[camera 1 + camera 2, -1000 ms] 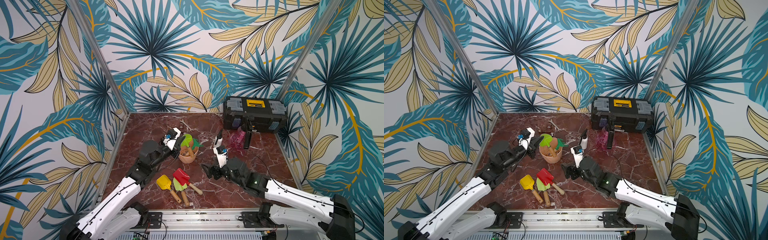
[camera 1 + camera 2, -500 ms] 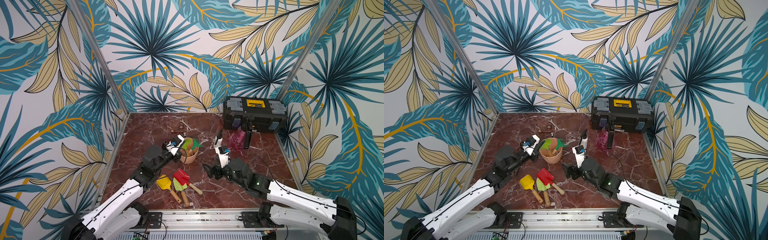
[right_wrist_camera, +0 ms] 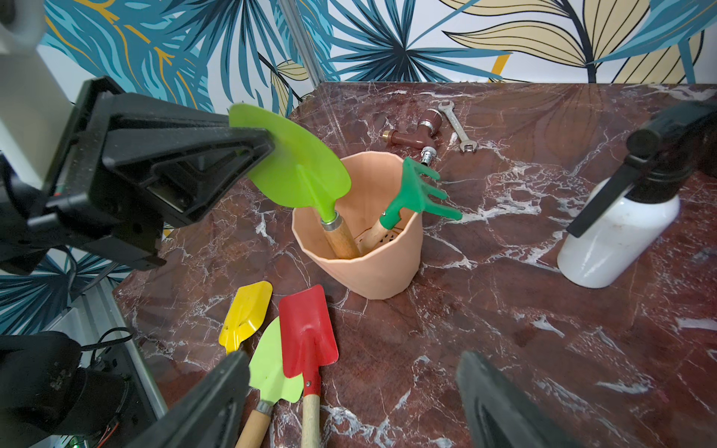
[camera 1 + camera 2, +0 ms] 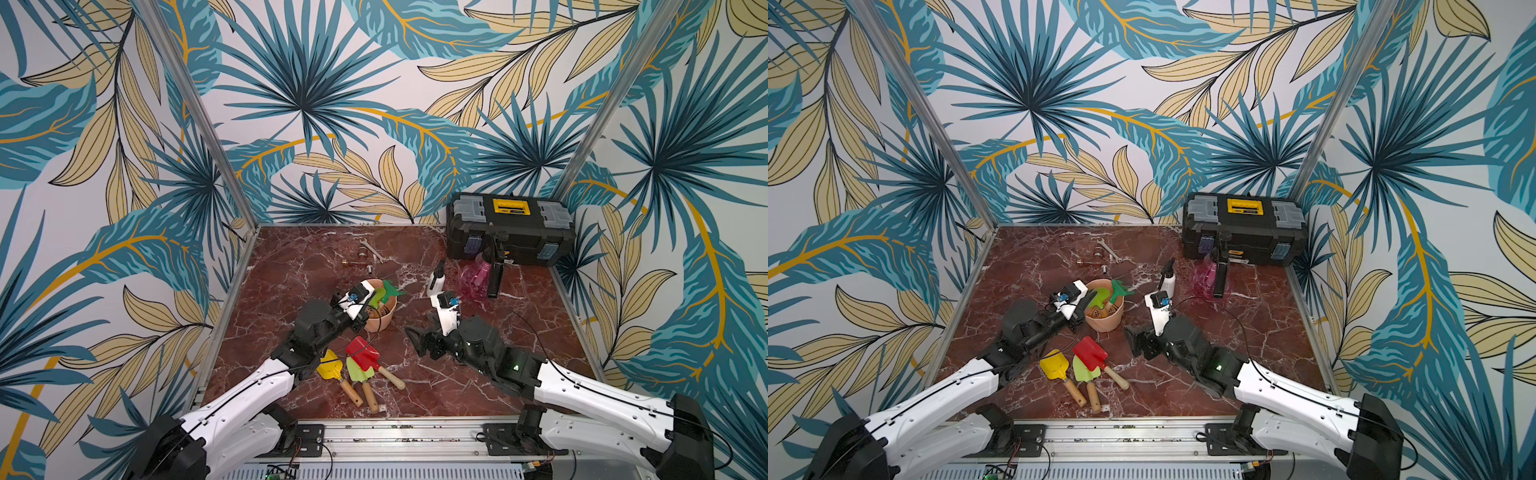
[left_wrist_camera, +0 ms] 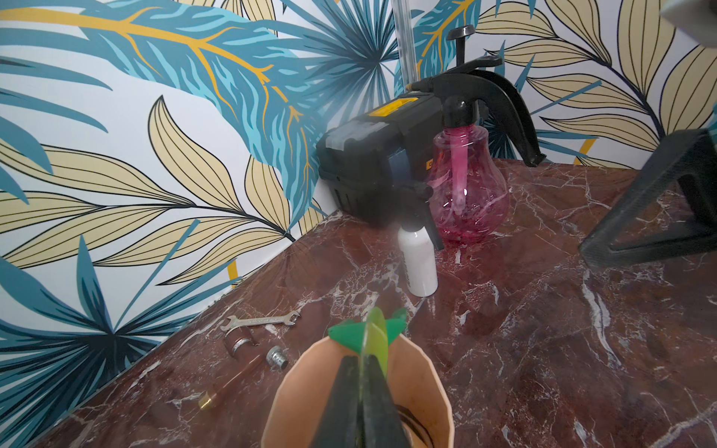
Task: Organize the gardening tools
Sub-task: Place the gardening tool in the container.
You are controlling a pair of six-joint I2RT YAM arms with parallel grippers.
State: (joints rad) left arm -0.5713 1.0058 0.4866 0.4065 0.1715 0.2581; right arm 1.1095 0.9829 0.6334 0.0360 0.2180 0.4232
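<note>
My left gripper (image 3: 267, 145) is shut on the blade of a lime-green trowel (image 3: 298, 163) whose wooden handle stands in the peach pot (image 3: 372, 267). A dark-green rake (image 3: 419, 190) leans in the same pot. In the left wrist view the jaws (image 5: 362, 360) pinch the blade edge-on over the pot (image 5: 426, 372). In front of the pot lie a yellow trowel (image 4: 330, 368), a red shovel (image 4: 363, 353) and another lime-green trowel (image 4: 358, 370). My right gripper (image 4: 415, 343) hangs open and empty just right of them. The white spray bottle (image 4: 436, 282) and pink spray bottle (image 4: 473, 278) stand further back.
The black-and-yellow toolbox (image 4: 511, 232) sits in the back right corner behind the pink bottle. A silver wrench (image 4: 374, 251) and small fittings (image 4: 353, 262) lie behind the pot. Patterned walls close in the marble table (image 4: 519, 324) on three sides.
My left gripper has moved lower, carrying the lime-green trowel's blade down at the pot. The right arm has stayed almost still.
</note>
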